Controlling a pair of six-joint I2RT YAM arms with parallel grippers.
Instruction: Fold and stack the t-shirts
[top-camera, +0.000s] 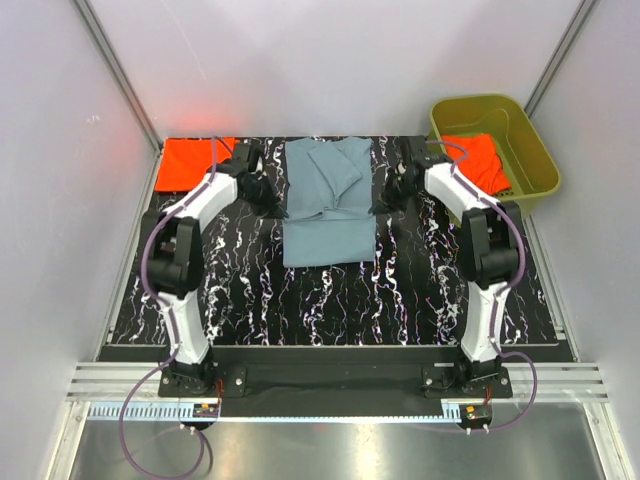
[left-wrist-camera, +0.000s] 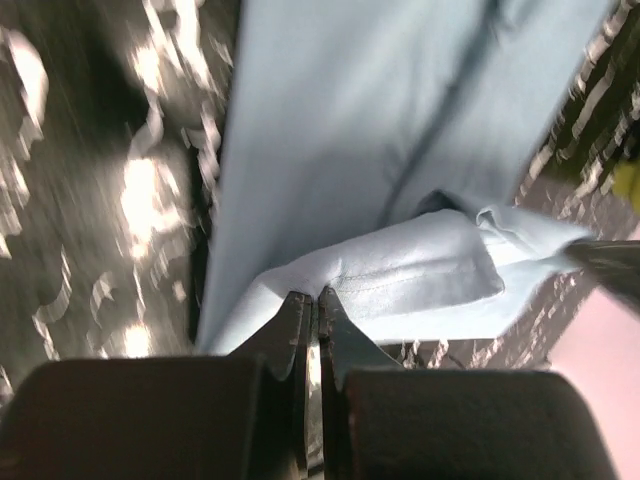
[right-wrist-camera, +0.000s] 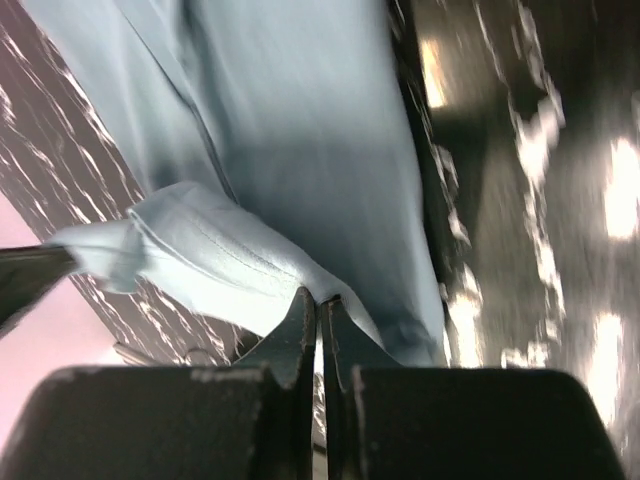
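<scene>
The blue shirt (top-camera: 330, 205), spread on the tabletop (top-camera: 300, 300) left of the tub (top-camera: 541, 150), is pinched at opposite side edges by the left fingers (left-wrist-camera: 289, 330) and right fingers (right-wrist-camera: 297, 325), both clamped on cloth, seemingly for a fold.

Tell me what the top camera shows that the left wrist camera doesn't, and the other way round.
Only the top view: an orange-red t-shirt at the mat's far left, and the olive-green tub holding a second orange-red t-shirt. Only the left wrist view: the left hand pinched shut on a raised edge of the cloth, stitching visible. Both: the blue-grey t-shirt on the black marbled mat.
</scene>
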